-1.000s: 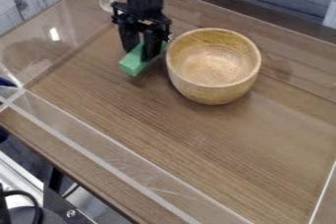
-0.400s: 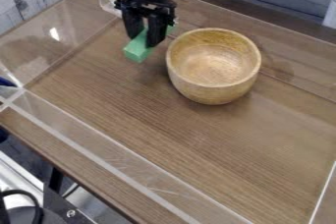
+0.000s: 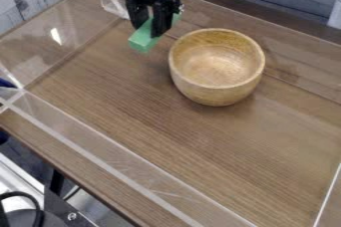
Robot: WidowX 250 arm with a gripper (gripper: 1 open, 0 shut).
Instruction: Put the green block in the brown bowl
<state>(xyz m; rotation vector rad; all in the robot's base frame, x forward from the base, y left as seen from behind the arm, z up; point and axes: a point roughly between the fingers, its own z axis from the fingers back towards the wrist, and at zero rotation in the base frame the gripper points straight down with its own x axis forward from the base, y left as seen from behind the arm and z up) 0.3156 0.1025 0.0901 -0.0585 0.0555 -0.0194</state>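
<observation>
Block in the pincer's grip, up and to the left of the bowl.

We take the brown bowl (image 3: 217,66) as our landmark: it sits upright on the wooden table (image 3: 160,141), its pale inside showing nothing in it. Beyond its upper-left rim we see the black gripper (image 3: 150,27) pointing down, its two fingers (image 3: 138,15) partly closed on the green block (image 3: 144,38). The block's upper end is pinched between them and its lower end hangs out below the fingertips, tilted. It appears lifted clear of the tabletop, near the bowl's rim but apart from it and outside the bowl. A clear plastic wall (image 3: 40,37) runs along the table's edges, well to the left of the bowl.
</observation>
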